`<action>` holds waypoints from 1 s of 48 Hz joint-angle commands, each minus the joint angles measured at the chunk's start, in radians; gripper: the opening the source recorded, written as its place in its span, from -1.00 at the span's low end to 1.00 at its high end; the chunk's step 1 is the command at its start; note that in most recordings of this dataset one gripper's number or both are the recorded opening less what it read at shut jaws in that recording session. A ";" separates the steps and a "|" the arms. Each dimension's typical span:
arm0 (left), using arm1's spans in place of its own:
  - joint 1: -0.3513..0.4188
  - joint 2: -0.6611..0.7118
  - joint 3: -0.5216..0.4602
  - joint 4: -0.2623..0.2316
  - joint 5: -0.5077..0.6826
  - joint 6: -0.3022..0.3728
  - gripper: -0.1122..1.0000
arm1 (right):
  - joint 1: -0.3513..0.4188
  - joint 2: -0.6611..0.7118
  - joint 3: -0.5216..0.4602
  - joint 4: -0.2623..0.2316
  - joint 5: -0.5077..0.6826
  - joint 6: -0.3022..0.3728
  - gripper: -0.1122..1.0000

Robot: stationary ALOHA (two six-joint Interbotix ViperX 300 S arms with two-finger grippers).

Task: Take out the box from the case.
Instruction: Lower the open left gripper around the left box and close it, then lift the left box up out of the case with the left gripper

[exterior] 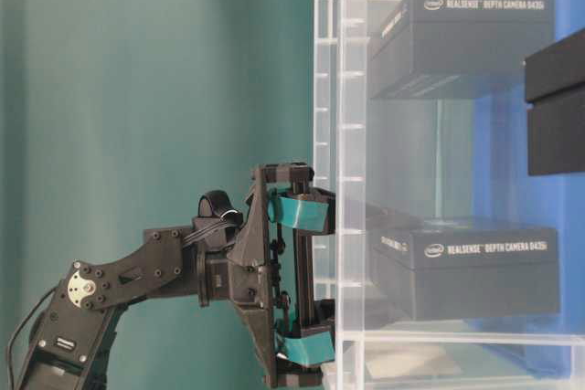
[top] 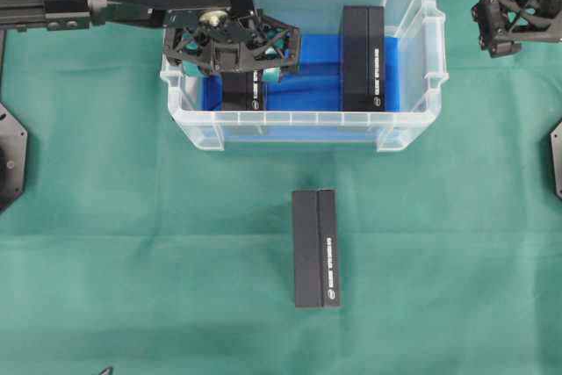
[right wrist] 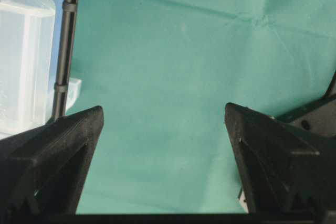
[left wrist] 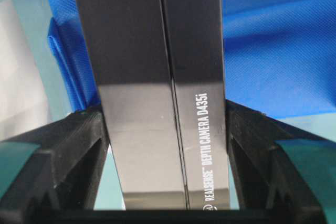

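At the far left of the overhead view, the left arm is reaching in from the upper edge and hanging its left gripper (top: 255,68) down into the left part of the case (top: 413,133), the clear plastic bin that is sitting on the green cloth (top: 132,243) with a blue lining (top: 303,94) across its bottom. Under that gripper, a black box (top: 243,94) is lying on the lining by the case's left wall. In the left wrist view this box (left wrist: 157,77), lettered "REALSENSE DEPTH CAMERA D435i", is filling the gap between the two black fingers (left wrist: 79,145), and both inner faces are pressing against its long sides, so the gripper is clamping the box. From table level, the same gripper (exterior: 297,285) is showing its teal-taped fingers (exterior: 302,212) reaching down behind the clear wall, with the box (exterior: 466,267) dimly visible behind the plastic.

Moving right inside the case, a second black box (top: 363,57) is lying lengthwise near the right wall, well apart from the first.

Below the case, out on the green cloth, a third black box (top: 315,248) is resting on its own, near the middle of the table.

At the far right, the right gripper (top: 509,15) is hovering over bare cloth beside the case's right end. Its wrist view is showing the two fingers (right wrist: 58,150) standing wide apart with only green cloth between them and a corner of the case (right wrist: 26,56) off to the left.
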State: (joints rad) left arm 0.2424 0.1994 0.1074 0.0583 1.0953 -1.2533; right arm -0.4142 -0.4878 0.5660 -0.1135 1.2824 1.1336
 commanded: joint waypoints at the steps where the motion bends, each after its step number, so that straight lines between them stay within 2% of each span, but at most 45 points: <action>1: -0.005 -0.026 -0.028 -0.003 0.006 0.002 0.29 | 0.005 -0.011 -0.012 0.002 -0.002 0.002 0.83; 16: -0.005 -0.054 -0.055 -0.003 0.074 0.006 0.30 | 0.005 -0.012 -0.015 0.002 0.000 0.002 0.83; 48: -0.005 -0.114 -0.301 -0.003 0.337 0.017 0.29 | 0.005 -0.026 -0.015 0.002 -0.003 0.003 0.83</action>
State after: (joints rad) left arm 0.2408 0.1411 -0.1365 0.0537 1.4051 -1.2349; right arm -0.4126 -0.5047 0.5660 -0.1135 1.2839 1.1351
